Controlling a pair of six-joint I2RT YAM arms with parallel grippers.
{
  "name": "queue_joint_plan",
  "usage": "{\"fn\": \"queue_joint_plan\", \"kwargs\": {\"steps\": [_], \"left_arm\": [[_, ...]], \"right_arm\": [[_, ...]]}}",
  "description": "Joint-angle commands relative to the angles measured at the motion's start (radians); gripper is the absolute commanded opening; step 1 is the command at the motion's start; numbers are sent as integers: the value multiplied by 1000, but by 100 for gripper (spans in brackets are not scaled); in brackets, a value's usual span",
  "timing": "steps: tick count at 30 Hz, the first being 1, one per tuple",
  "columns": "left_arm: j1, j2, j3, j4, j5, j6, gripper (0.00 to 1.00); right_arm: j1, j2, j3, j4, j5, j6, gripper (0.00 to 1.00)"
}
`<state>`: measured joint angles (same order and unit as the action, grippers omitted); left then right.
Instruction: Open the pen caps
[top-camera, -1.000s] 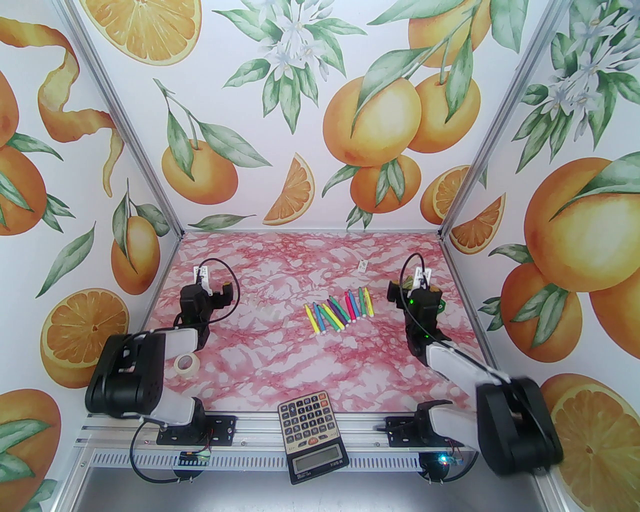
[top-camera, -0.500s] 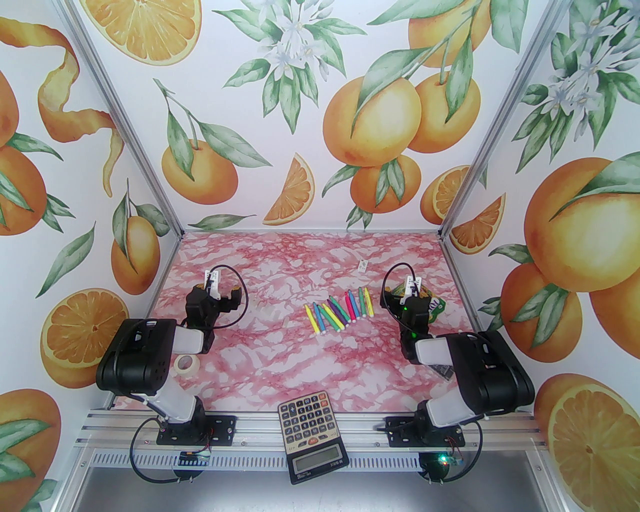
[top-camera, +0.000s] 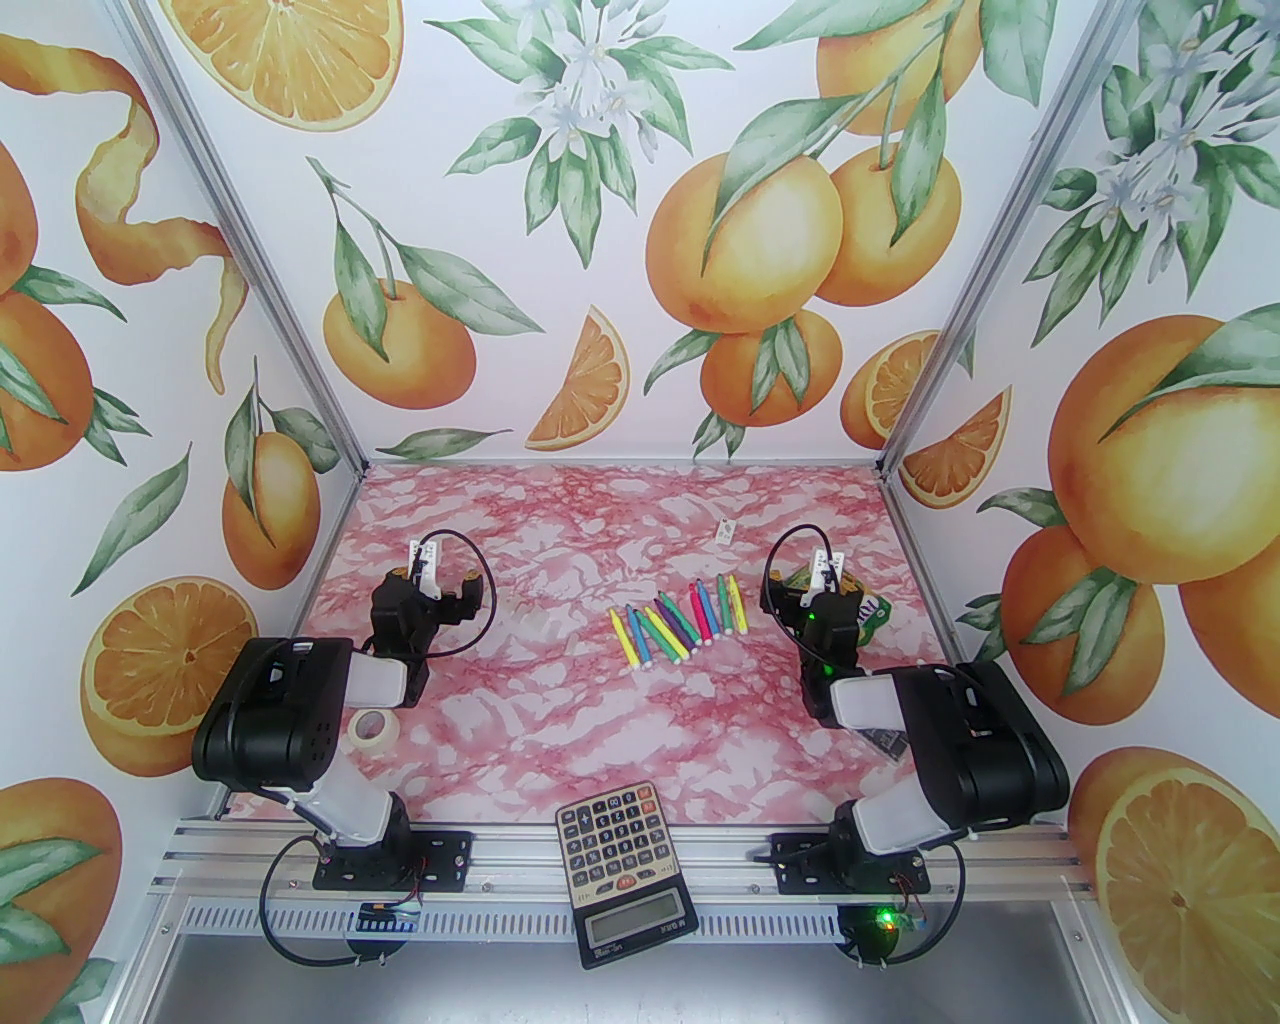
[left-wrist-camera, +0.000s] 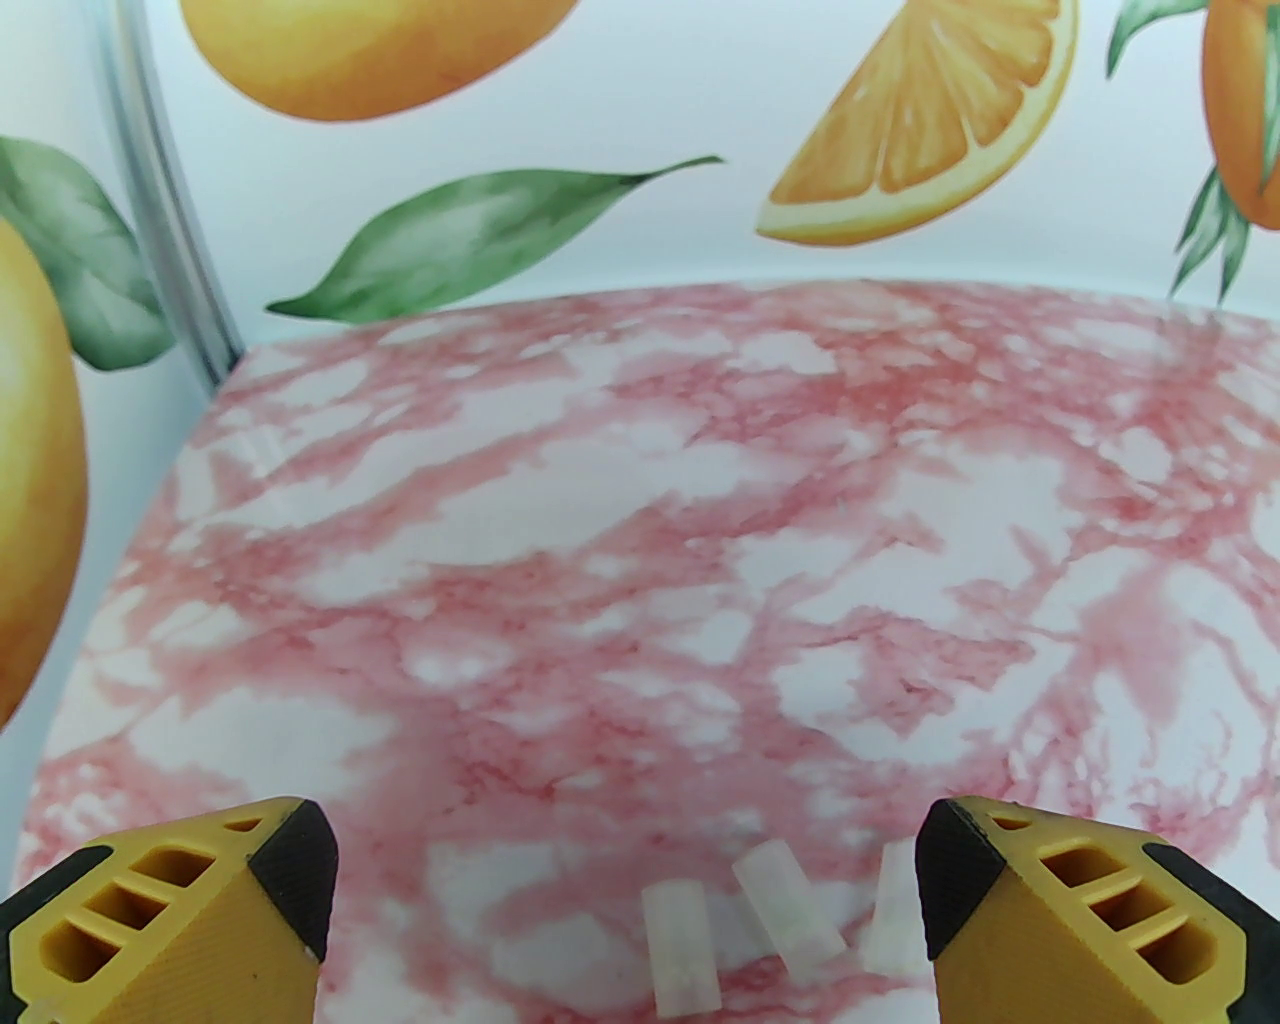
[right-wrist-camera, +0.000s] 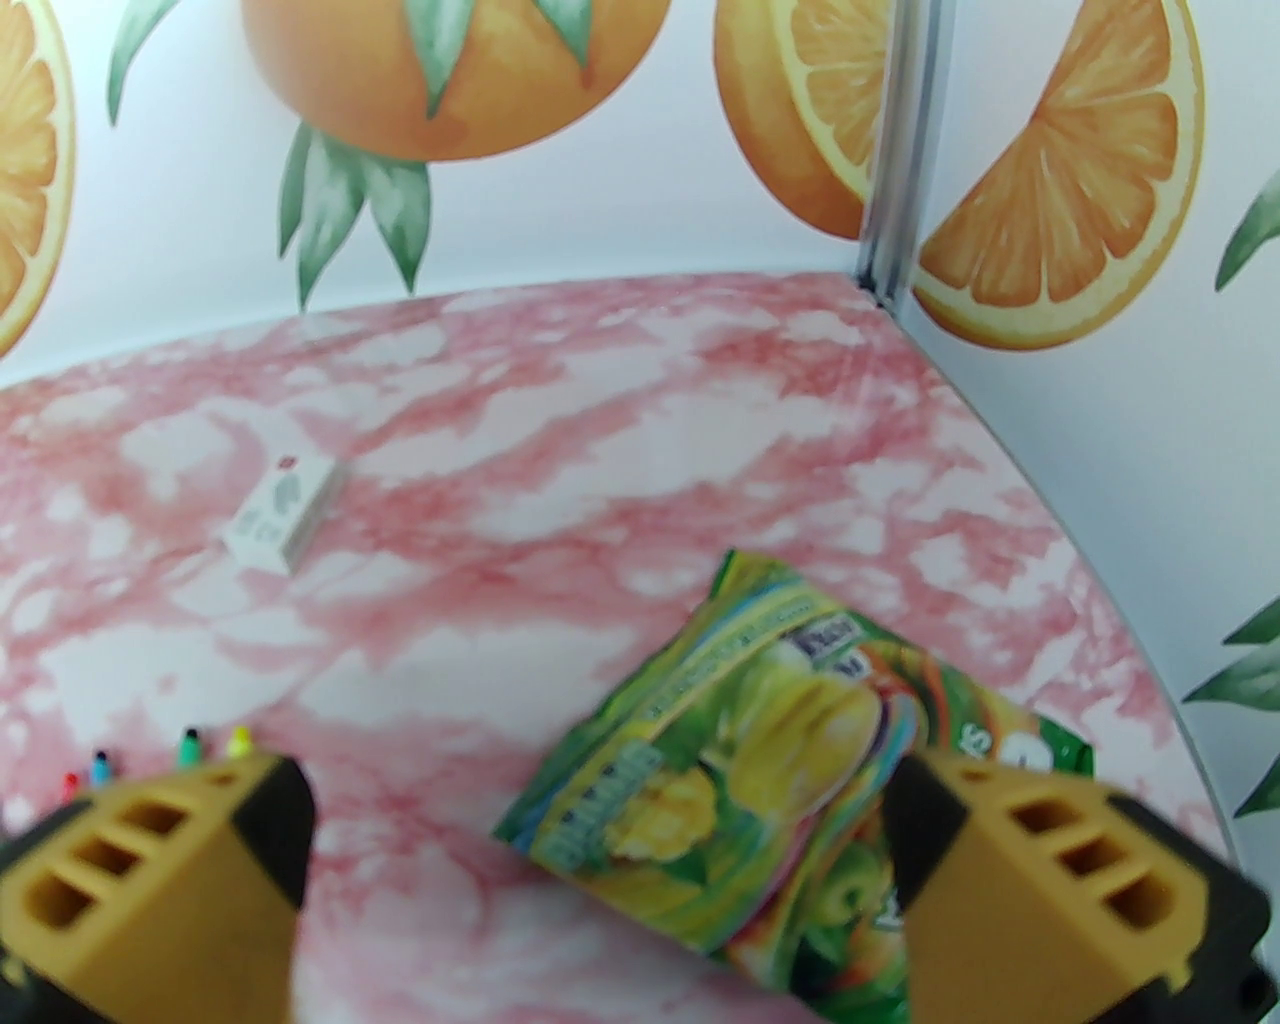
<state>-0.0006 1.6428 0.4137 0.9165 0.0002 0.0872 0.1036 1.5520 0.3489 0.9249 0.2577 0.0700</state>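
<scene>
- Left pincer (left-wrist-camera: 625, 880) spread wide, empty, hovering over the tabletop (left-wrist-camera: 600, 550); three pale little tubes (left-wrist-camera: 680, 945) lie between its fingers.
- Right pincer (right-wrist-camera: 600, 830) also spread wide, nothing held, snack pouch (right-wrist-camera: 720, 750) right beneath it.
- Pens (top-camera: 678, 622) lie in a row between both pincers, nearer the right one, off its left finger; their caps are small but can be made out.

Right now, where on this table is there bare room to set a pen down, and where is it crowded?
Bare: the wide patch between the pens and the calculator; the far-left corner by the back wall. Crowded: around the snack pouch and by the tape roll.
</scene>
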Motion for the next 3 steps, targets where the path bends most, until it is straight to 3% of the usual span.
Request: {"fn": "queue_joint_plan", "kwargs": {"steps": [1,3], "left_arm": [[-2,0,10,41,11,16,100],[-5,-1,7,45,6,17,100]], "right_arm": [[-2,3,18,27,-20,4,100],[-1,3,16,31,-22,4,100]]}}
